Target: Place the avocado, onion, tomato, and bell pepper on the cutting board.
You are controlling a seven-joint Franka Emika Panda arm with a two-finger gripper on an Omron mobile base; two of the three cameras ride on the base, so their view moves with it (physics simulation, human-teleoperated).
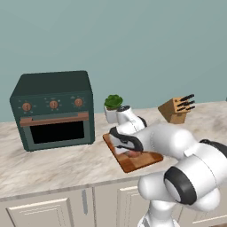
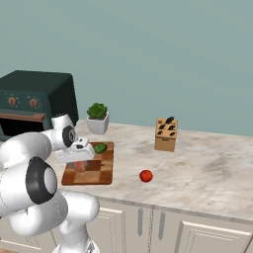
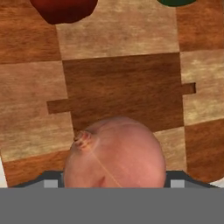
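The pale pink onion [image 3: 116, 153] sits between the fingers of my gripper [image 3: 114, 177], which is shut on it just above the checkered cutting board [image 3: 122, 83]. The fingers show to either side. A dark red item [image 3: 63, 8] lies on the board ahead, cut off by the frame edge; whether it is the tomato or the bell pepper I cannot tell. The green avocado [image 2: 101, 147] rests on the board's far edge [image 2: 101, 174]. A red round fruit [image 2: 146, 175] lies on the counter right of the board. The gripper [image 1: 131, 150] hangs low over the board [image 1: 133, 165].
A dark green toaster oven [image 1: 53, 111] stands left of the board. A potted plant [image 1: 113, 106] stands just behind it. A wooden knife block [image 2: 166, 133] stands at the back right. The marble counter [image 2: 207, 173] stretches right; its front edge is close to the board.
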